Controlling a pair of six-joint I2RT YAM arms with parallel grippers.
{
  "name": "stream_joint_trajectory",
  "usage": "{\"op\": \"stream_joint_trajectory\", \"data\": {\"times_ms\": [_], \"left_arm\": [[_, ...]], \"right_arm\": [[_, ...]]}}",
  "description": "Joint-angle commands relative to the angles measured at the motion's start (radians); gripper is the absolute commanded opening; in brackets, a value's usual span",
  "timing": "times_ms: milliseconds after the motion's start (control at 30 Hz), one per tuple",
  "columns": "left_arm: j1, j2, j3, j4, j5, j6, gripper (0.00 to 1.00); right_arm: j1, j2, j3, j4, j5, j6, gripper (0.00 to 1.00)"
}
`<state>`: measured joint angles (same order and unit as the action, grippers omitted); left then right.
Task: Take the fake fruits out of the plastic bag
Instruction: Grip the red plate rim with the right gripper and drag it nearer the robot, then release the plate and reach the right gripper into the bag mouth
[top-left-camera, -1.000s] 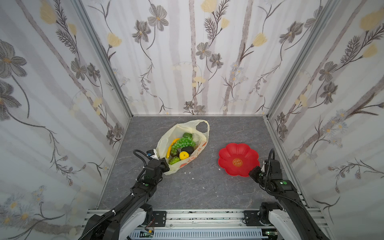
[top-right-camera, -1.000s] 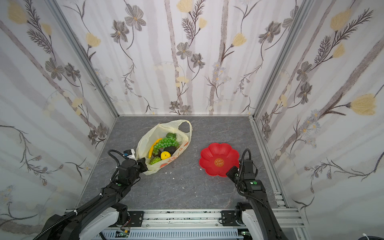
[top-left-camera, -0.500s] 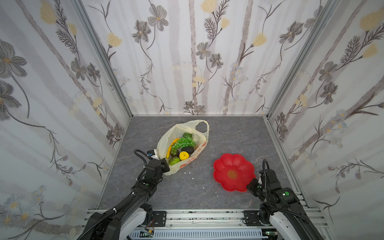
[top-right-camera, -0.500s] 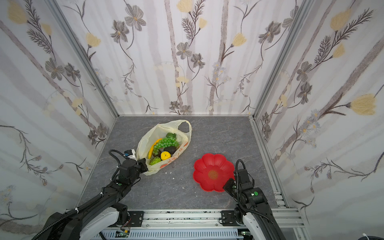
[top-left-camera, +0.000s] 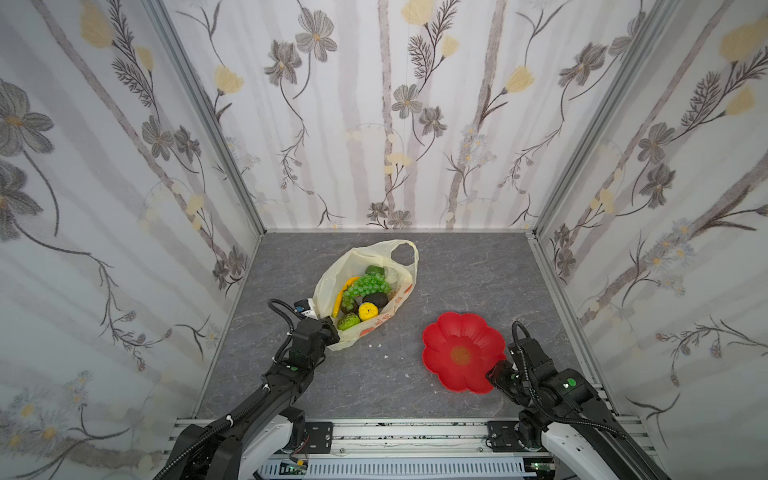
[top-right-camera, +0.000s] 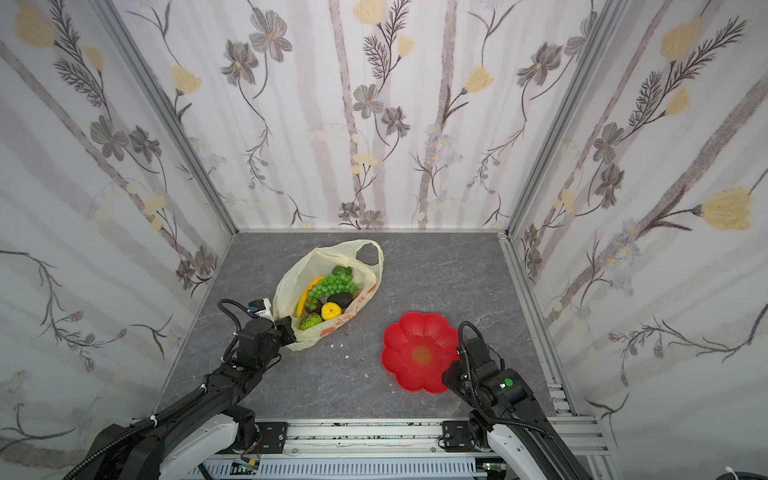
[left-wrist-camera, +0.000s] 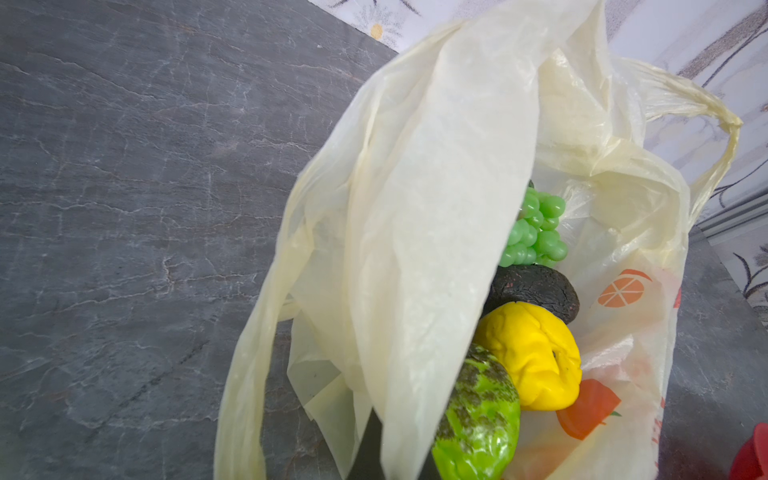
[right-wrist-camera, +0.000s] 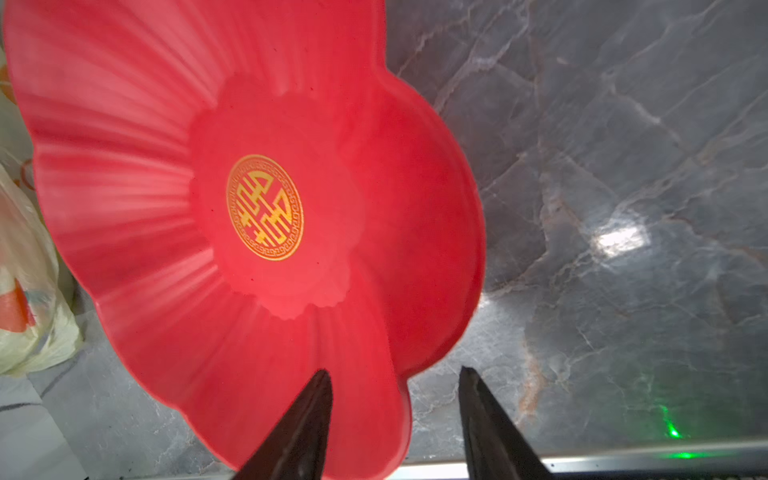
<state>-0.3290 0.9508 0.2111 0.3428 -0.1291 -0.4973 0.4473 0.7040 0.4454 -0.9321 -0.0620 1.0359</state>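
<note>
Toward the rear left of the grey tabletop (top-left-camera: 465, 274): plastic bag (top-left-camera: 332, 277), lying on its side, mouth spread wide, one loop handle (top-left-camera: 405, 249) pointing at the back wall. All visible fake fruits (top-left-camera: 365, 291) inside the bag: green grape bunch (top-left-camera: 365, 285) uppermost, yellow banana (top-left-camera: 341, 293) along the left wall, dark avocado (top-left-camera: 376, 300) and yellow piece (top-left-camera: 368, 311) just below the grapes, bumpy green ball (top-left-camera: 348, 321) nearest the front rim, further green piece (top-left-camera: 375, 270) at the far end. Left gripper (top-left-camera: 332, 332) at the bag's front rim, jaws closed tight on the pale film; in the left wrist view, film rising from a dark finger (left-wrist-camera: 368, 449) and draped over part of the fruit. Right gripper (right-wrist-camera: 394, 371) low at the front right edge of the red flower-shaped plate (top-left-camera: 440, 332), jaws parted, nothing clamped: one finger over the plate's rim, the other over bare table just beside it. Plate to the right of the bag, apart from it, gold emblem (right-wrist-camera: 264, 207) at its centre.
</note>
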Motion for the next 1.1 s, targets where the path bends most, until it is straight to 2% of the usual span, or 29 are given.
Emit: {"op": "stream_joint_trajectory", "data": {"times_ms": [0, 167, 300, 533, 667, 800, 867, 1067], "left_arm": [[0.001, 0.002, 0.007, 0.033, 0.002, 0.007, 0.0], [0.002, 0.003, 0.008, 0.039, 0.015, 0.008, 0.0], [0.001, 0.017, 0.013, 0.044, 0.038, 0.005, 0.0], [-0.002, 0.047, 0.018, 0.038, 0.09, -0.052, 0.0], [-0.002, 0.053, 0.018, 0.019, 0.109, -0.075, 0.0], [0.0, 0.055, 0.019, 0.019, 0.1, -0.069, 0.0], [-0.001, 0.065, 0.02, 0.019, 0.103, -0.063, 0.0], [-0.003, 0.083, 0.024, 0.025, 0.109, -0.062, 0.0]], "right_arm": [[0.01, 0.014, 0.048, 0.019, 0.084, 0.015, 0.55], [0.054, 0.045, 0.167, 0.029, 0.202, 0.003, 0.57], [0.125, 0.149, 0.274, 0.166, 0.242, -0.071, 0.56], [0.294, 0.547, 0.481, 0.534, 0.2, -0.199, 0.57], [0.349, 0.796, 0.633, 0.652, 0.137, -0.277, 0.57], [0.367, 1.033, 0.783, 0.707, 0.089, -0.348, 0.57], [0.367, 1.161, 0.889, 0.656, 0.052, -0.366, 0.58], [0.432, 1.331, 1.022, 0.684, 0.007, -0.406, 0.62]]}}
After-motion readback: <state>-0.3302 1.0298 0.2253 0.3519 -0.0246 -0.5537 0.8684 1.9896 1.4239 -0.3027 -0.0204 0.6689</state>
